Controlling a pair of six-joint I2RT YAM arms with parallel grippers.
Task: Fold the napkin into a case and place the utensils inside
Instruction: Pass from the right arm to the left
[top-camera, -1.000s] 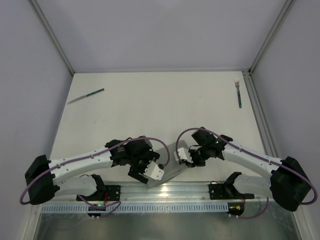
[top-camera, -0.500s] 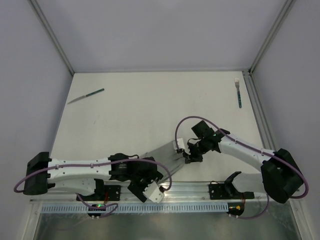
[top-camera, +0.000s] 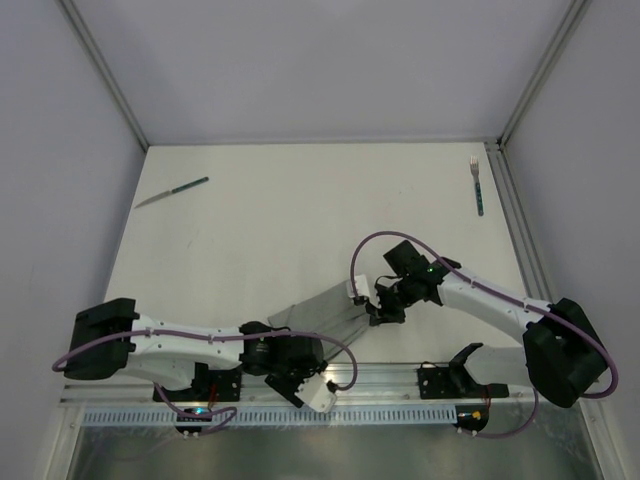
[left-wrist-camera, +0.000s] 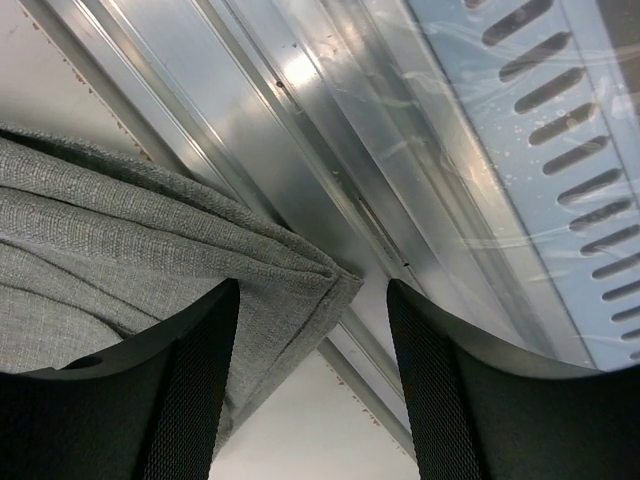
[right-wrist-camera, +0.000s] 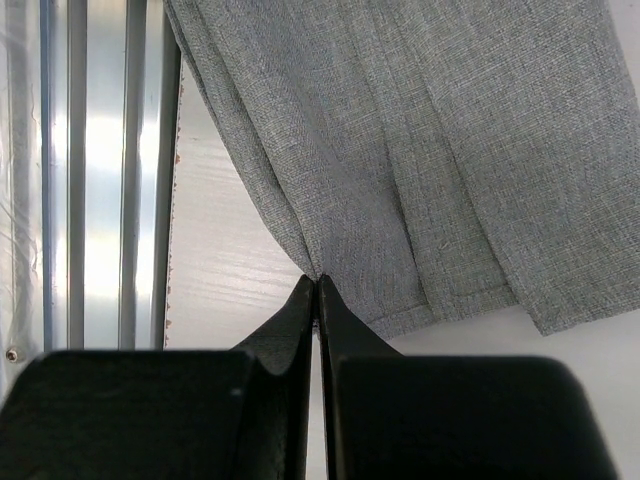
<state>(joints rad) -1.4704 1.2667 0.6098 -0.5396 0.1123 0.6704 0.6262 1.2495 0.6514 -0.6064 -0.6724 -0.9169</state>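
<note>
Right wrist view: our right hand pinched the napkin mid-fold; we judged the spread left hand should close on its corner.

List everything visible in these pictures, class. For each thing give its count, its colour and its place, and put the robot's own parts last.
napkin: 1, grey, partly folded, near edge of the table between the grippers
knife: 1, teal handle and silver blade, far left of the table
fork: 1, teal handle and silver tines, far right of the table
table: 1, white, centre
rail: 1, silver metal, along the table's near edge
walls: 3, pale grey, around the table
left gripper: 1, black, open astride the napkin's near corner
right gripper: 1, black, shut on the napkin's edge
</note>
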